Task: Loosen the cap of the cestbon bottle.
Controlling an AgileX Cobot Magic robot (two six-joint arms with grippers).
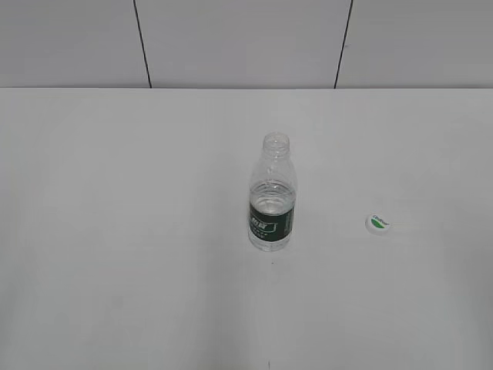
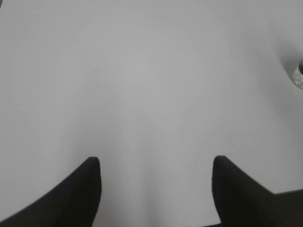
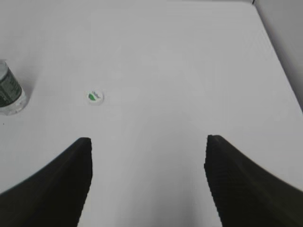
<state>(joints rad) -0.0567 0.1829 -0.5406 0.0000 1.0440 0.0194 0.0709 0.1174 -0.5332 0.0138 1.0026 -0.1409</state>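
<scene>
Both hands are spread wide and hold nothing: left hand [image 2: 156, 163], right hand [image 3: 147, 144]. The exterior high view and the right wrist view show both the one cap [image 3: 94, 97] and the one cestbon bottle [image 3: 9, 92]; they stand well apart on the desk [image 1: 115, 231], the bottle's neck uncapped.

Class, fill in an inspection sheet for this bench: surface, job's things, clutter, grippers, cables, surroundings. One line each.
Surface: white table, bare apart from the job's things.
Job's things: bottle upright near the middle, neck open, part-filled with water; cap off, lying flat on the table to its right, apart from it.
Clutter: nothing seen.
Grippers: left gripper open, empty, over bare table; right gripper open, empty, short of the cap.
Cables: nothing seen.
Surroundings: pale panelled wall with dark seams behind the table.
</scene>
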